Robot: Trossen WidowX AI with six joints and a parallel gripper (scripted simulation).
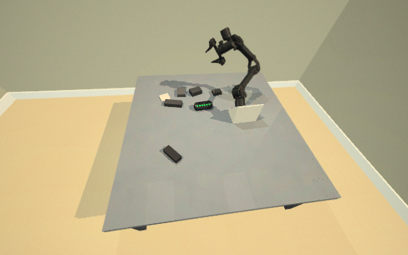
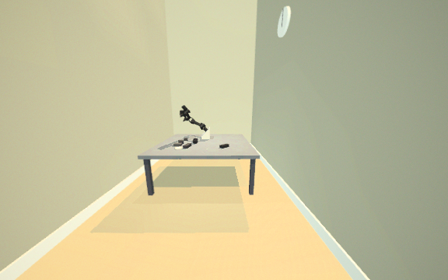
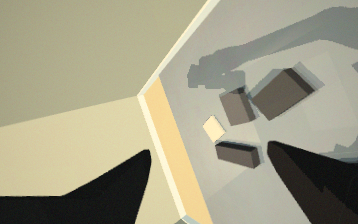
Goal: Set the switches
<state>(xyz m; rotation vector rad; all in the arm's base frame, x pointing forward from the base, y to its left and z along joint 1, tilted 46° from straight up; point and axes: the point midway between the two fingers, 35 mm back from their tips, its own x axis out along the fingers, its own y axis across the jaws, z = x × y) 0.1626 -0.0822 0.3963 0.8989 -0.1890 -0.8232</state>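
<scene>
The dark controller unit [image 1: 202,107] [image 2: 195,141] rests on the grey bench [image 1: 225,152] [image 2: 208,152], in front of the arm's base and to its left in the top view. A row of green switch marks shows on its upper side, but each switch's setting is too small to read. Its underside label is hidden. The unit does not show in the wrist view. My gripper [image 1: 208,57] [image 3: 207,151] is open and empty, high above the back of the bench, well away from the unit.
Dark blocks [image 1: 173,103] [image 1: 180,92] [image 1: 195,91] [image 1: 217,92] lie near the unit, beside a cream square [image 1: 164,97] [image 3: 213,128]. Another dark block [image 1: 172,154] [image 2: 224,146] lies further forward. A white upright panel [image 1: 246,114] stands by the arm's base.
</scene>
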